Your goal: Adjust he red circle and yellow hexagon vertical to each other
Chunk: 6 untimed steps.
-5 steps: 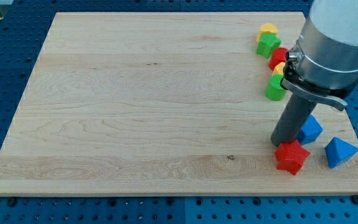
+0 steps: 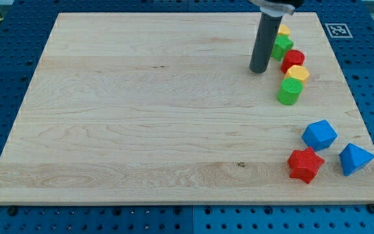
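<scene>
tip (image 2: pixel 260 70) down on the bench (image 2: pixel 141 117), just left of the red circle (image 2: pixel 293 60) | yellow hexagon (image 2: pixel 297 73) touching that circle, right below it | green cylinder (image 2: pixel 289 92) under those | no claw on this rig, just a rod | no containers anywhere

board (image 2: pixel 141 117): near its top right edge, a tight column running downward of yellow block (image 2: pixel 283 30), green star (image 2: pixel 282 46), red circle (image 2: pixel 293 60), yellow hexagon (image 2: pixel 297 73), green cylinder (image 2: pixel 289 92); my tip (image 2: pixel 259 71) just left of the red circle; well below, red star (image 2: pixel 304 165) beneath blue cube (image 2: pixel 319 134) and left of blue wedge (image 2: pixel 355 158).
</scene>
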Tool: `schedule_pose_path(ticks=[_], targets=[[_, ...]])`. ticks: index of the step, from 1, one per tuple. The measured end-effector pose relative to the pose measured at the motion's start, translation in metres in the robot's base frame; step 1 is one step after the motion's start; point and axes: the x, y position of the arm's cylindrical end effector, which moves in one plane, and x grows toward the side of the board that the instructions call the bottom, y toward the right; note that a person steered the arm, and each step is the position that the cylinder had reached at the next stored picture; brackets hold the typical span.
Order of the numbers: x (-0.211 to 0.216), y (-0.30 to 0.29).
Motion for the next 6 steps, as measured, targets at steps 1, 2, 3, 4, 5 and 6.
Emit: schedule_pose_path(ticks=[1, 2, 3, 4, 5, 6], targets=[[-0.017, 0.026], [-0.017, 0.032], [-0.013, 0.031], [0.005, 0.027], [0.016, 0.027], [0.031, 0.027]])
